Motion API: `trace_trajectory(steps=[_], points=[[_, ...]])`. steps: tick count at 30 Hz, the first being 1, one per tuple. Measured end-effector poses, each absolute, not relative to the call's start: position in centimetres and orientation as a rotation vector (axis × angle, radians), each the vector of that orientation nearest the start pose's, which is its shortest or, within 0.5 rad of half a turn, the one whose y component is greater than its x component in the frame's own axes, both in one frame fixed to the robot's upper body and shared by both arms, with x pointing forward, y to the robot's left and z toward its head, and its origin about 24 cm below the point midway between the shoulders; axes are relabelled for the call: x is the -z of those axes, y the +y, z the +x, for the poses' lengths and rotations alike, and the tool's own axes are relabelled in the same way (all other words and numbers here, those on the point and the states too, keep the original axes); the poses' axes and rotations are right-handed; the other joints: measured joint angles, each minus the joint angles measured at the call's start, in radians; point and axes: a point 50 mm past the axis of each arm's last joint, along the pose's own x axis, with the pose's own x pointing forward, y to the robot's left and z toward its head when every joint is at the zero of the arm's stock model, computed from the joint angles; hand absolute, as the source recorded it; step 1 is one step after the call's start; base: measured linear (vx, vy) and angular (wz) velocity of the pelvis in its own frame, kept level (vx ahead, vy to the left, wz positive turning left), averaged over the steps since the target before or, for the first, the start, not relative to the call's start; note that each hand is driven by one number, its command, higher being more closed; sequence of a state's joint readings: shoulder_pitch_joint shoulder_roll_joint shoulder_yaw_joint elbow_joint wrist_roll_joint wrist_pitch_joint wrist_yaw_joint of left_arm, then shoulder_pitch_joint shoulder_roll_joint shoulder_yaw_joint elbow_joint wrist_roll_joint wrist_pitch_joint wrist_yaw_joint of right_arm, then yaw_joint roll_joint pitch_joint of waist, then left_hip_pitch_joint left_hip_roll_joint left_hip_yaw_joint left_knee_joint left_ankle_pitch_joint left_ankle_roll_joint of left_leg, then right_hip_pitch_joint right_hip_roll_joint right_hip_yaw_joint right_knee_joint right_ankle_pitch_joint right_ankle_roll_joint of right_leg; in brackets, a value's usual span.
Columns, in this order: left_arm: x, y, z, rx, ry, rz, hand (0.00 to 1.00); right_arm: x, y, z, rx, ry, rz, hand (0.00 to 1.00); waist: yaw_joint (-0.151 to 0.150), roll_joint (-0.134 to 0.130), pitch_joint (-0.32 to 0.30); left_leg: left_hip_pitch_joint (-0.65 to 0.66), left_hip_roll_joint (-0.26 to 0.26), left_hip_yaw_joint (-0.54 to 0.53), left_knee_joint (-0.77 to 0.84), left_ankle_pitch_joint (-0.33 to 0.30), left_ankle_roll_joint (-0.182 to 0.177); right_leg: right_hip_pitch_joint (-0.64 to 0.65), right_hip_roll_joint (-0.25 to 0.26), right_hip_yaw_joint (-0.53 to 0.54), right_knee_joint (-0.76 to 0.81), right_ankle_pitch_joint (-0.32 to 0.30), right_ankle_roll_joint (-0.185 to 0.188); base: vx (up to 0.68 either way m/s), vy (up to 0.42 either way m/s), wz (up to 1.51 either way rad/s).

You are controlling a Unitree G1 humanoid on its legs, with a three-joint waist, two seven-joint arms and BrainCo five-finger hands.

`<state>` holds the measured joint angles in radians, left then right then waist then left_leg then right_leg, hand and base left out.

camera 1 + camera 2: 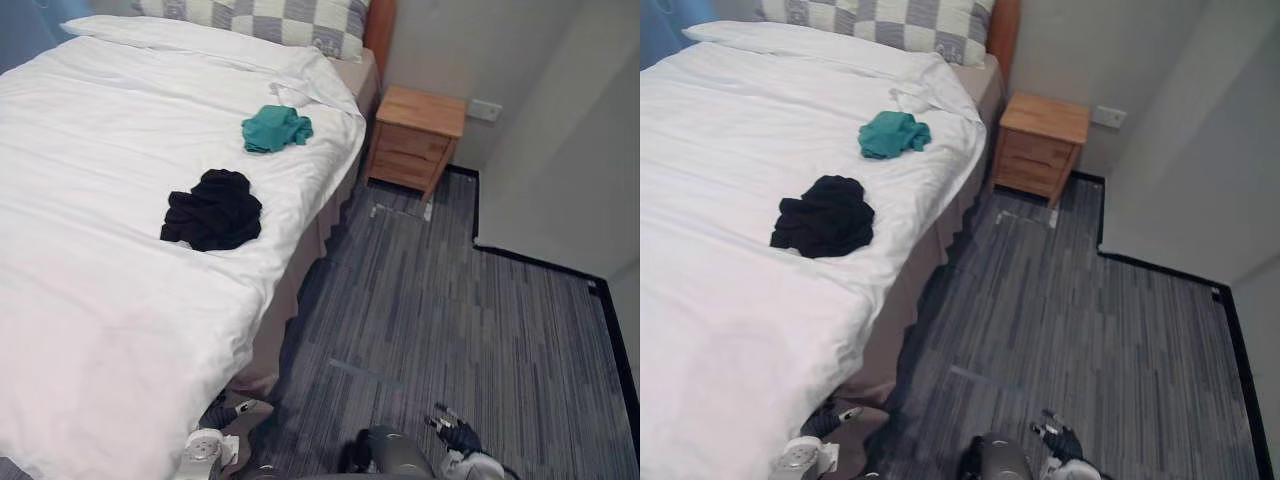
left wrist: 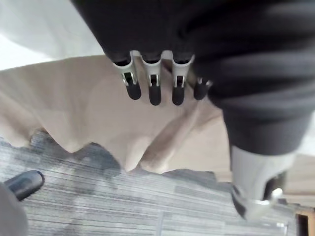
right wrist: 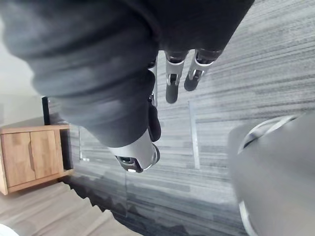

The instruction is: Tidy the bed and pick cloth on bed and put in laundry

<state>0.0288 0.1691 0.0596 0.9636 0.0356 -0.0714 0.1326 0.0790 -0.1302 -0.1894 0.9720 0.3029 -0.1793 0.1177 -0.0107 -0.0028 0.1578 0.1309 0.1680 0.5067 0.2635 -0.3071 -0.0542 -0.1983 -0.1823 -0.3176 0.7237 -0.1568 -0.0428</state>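
Note:
A crumpled black cloth [image 1: 212, 210] lies on the white bed [image 1: 100, 310] near its right edge. A smaller teal cloth [image 1: 276, 128] lies further up the sheet, below the checked pillow [image 1: 270, 20]. My left hand [image 2: 154, 91] hangs low beside the bed's beige skirt [image 2: 98, 113], fingers relaxed and holding nothing; it also shows at the bottom of the left eye view [image 1: 225, 410]. My right hand [image 3: 172, 83] hangs over the grey carpet [image 1: 450, 320], fingers loose and empty, low in the left eye view [image 1: 452, 432]. Both hands are well away from the cloths.
A wooden nightstand [image 1: 415, 140] stands against the wall right of the bed's head. A wall corner with black skirting [image 1: 540, 262] juts out at the right. Striped grey carpet runs between bed and wall.

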Motion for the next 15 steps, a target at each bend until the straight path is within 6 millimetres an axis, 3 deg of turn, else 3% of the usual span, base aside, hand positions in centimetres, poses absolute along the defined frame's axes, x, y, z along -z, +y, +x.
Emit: trace_trajectory(steps=[1, 2, 3, 5, 6, 8, 11, 12, 15], points=[[13.6, 23.3, 13.6, -0.244, 0.912, 0.238, 0.00, 13.8, -22.5, 12.6, 0.299, 0.792, 0.243, 0.00, 0.001, -0.008, -0.005, -0.013, 0.000, 0.007, 0.009, 0.003, -0.005, 0.028, -0.034, 0.031, -0.014, -0.004, 0.013, -0.06, -0.231, -0.43], [13.5, 24.0, 13.7, -0.248, 0.911, 0.258, 0.00, 13.9, -22.1, 12.8, 0.281, 0.795, 0.236, 0.00, 0.000, -0.040, -0.017, -0.035, 0.001, 0.007, 0.030, 0.010, -0.016, 0.056, -0.040, 0.075, -0.089, -0.022, 0.078, -0.05, -0.263, -0.50], [13.5, 23.9, 14.0, -0.240, 0.913, 0.261, 0.00, 13.9, -22.3, 12.9, 0.286, 0.796, 0.229, 0.00, 0.004, -0.030, -0.024, -0.058, 0.019, 0.002, 0.024, 0.039, -0.027, 0.101, 0.018, 0.071, -0.241, -0.030, 0.094, -0.04, -0.210, -0.49], [13.7, 23.0, 14.1, -0.212, 0.915, 0.253, 0.00, 14.0, -22.3, 12.7, 0.266, 0.815, 0.202, 0.00, 0.010, -0.031, -0.034, -0.062, 0.039, 0.007, -0.005, 0.077, -0.041, 0.204, 0.073, 0.071, -0.504, -0.003, 0.118, -0.02, -0.235, -0.62], [13.8, 22.5, 14.1, -0.202, 0.918, 0.244, 0.00, 14.0, -22.3, 12.7, 0.243, 0.823, 0.174, 0.00, 0.010, -0.030, -0.034, -0.063, 0.044, 0.008, -0.006, 0.079, -0.045, 0.240, 0.091, 0.070, -0.596, 0.016, 0.107, -0.03, -0.310, -0.67], [14.5, 20.3, 13.8, -0.168, 0.946, 0.197, 0.00, 14.3, -22.7, 12.1, 0.202, 0.871, 0.106, 0.00, 0.002, -0.006, -0.036, -0.060, 0.065, 0.003, -0.001, 0.101, -0.062, 0.294, 0.142, 0.101, -0.754, 0.110, 0.090, -0.07, -0.239, -0.61], [14.7, 19.8, 13.4, -0.152, 0.952, 0.193, 0.00, 14.5, -23.0, 11.6, 0.207, 0.907, 0.103, 0.00, 0.003, 0.002, -0.037, -0.063, 0.065, -0.087, 0.030, 0.107, -0.059, 0.286, 0.159, 0.166, -0.765, 0.122, 0.074, -0.04, -0.107, -0.53], [15.3, 21.9, 11.3, -0.276, 1.030, 0.160, 0.00, 15.2, -23.9, 9.2, 0.363, 0.961, 0.271, 0.00, -0.009, 0.010, -0.042, 0.011, -0.052, -0.325, -0.183, 0.111, -0.058, 0.254, 0.109, 0.182, -0.816, 0.221, 0.103, -0.01, -0.025, -0.19], [15.2, 21.9, 11.5, -0.275, 1.025, 0.160, 0.00, 15.2, -23.9, 9.3, 0.361, 0.957, 0.271, 0.00, -0.008, 0.010, -0.042, 0.011, -0.053, -0.326, -0.183, 0.111, -0.058, 0.256, 0.108, 0.180, -0.815, 0.222, 0.103, 0.00, 0.000, 0.00]])
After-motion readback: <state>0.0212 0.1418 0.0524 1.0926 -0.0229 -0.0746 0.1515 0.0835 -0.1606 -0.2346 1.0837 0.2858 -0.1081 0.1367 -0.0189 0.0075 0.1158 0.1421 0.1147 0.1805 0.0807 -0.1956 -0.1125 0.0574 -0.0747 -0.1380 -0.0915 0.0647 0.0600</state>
